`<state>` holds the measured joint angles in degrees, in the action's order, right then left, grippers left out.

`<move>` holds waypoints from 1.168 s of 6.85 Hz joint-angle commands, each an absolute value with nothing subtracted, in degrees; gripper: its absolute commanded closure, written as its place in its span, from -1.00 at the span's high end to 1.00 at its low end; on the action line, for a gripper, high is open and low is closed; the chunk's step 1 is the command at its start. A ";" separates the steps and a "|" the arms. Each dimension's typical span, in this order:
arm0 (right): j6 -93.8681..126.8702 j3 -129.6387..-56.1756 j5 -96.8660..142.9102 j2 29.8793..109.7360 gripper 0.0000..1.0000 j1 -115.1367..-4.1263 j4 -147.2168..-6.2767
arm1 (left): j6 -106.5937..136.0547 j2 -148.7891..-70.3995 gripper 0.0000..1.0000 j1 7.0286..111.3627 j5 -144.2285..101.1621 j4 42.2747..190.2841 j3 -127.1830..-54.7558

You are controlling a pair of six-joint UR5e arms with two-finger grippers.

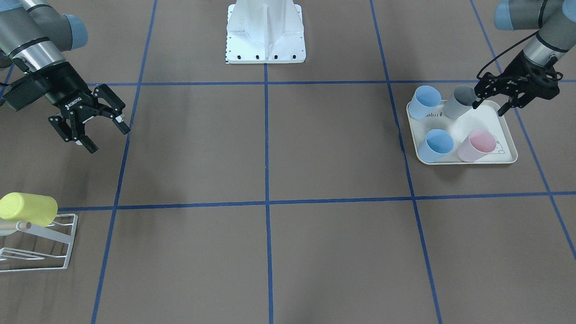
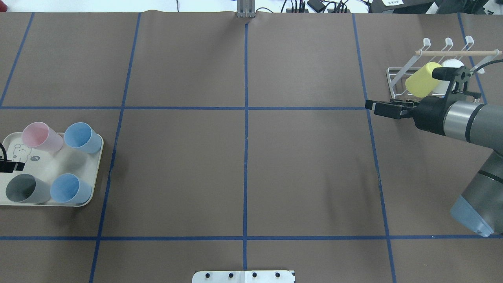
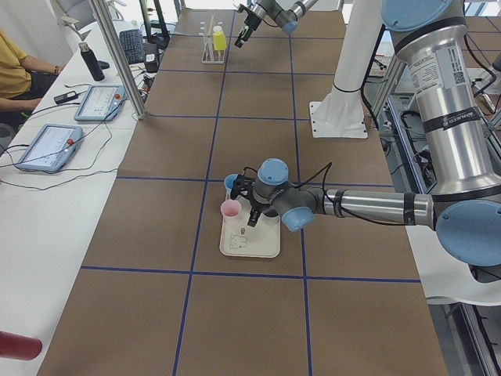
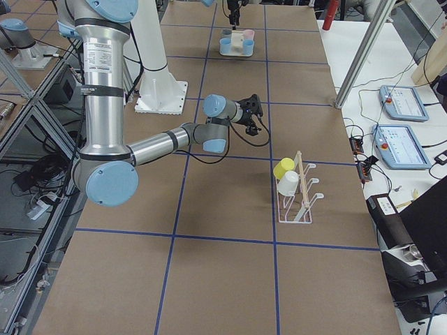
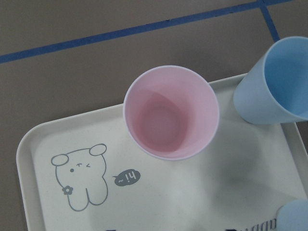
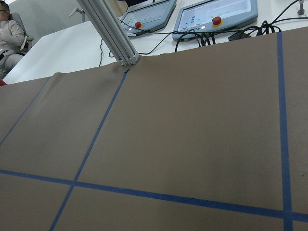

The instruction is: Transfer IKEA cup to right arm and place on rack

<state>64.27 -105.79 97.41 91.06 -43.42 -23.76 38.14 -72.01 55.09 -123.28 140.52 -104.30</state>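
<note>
Brown table (image 2: 177, 177) — cream tray (image 2: 48, 165), white rack (image 2: 456, 52).

This was a robotics lab. The table (image 2: 177, 177) was covered in brown sheeting gridded with blue tape (image 2: 245, 157). A bolted white pedestal (image 1: 265, 36) stood at the middle of its robot-side edge, flanked by the left arm (image 3: 446, 102) and right arm (image 4: 105, 105). Along the opposite edge a white bench (image 3: 47, 219) held teach pendants (image 4: 401, 102) with red stop buttons and cables (image 6: 250, 32), beside an aluminium post (image 6: 108, 33).

Lit brightly and evenly from above, sharp throughout. Only soft, faint shadows across the brown, blue-taped counter (image 1: 202, 148).
</note>
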 commanded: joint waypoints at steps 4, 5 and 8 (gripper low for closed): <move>64.34 -105.38 97.03 91.05 1.00 -43.15 -23.73 | 38.23 -70.67 0.61 52.21 -124.89 140.01 -104.15; 64.25 -105.21 97.03 90.97 1.00 -43.07 -23.73 | 38.23 -70.49 0.61 51.86 -124.98 140.01 -104.24; 64.34 -104.76 97.03 89.38 1.00 -43.07 -23.91 | 38.23 -69.79 0.42 50.80 -124.89 140.01 -104.15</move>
